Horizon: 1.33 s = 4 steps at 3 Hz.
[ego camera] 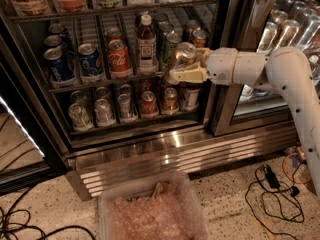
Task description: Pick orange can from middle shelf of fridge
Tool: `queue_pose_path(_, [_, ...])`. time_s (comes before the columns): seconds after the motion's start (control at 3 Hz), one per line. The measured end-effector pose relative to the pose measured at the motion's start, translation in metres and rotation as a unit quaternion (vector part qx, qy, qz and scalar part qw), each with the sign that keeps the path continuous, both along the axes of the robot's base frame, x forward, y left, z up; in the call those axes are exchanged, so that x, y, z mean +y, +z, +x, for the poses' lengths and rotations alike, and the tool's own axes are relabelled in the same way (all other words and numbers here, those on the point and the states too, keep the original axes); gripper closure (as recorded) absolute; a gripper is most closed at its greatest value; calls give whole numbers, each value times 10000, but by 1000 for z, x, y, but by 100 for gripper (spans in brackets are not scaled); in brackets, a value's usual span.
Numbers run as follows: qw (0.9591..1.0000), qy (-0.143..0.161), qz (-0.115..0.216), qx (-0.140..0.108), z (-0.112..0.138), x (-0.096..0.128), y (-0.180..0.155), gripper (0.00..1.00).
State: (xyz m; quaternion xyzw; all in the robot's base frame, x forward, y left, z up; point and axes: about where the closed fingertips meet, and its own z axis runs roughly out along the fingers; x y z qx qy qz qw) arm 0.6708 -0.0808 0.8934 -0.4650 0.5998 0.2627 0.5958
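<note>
Gripper [183,65] at middle shelf [100,81], speckled floor [232,206]

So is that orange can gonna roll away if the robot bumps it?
Probably, if it tips over: the orange can is round and smooth-sided. Its shiny metal skin likely feels slippery. It should feel stiff, not floppy. The end effector is right by it, at the middle shelf's right end.

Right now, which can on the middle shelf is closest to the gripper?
The frontmost orange can, right at the gripper; the other orange cans stand behind it, the green can further left.
</note>
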Motion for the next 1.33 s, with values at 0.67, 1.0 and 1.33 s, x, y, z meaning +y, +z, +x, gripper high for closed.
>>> queue_pose_path(0.67, [9994,349,-16,80,-5,10,-2,100])
queue_pose_path(1.0, [9987,509,-37,94,-7,13,-2,100])
queue_pose_path(1.33, [9987,509,-37,94,-7,13,-2,100])
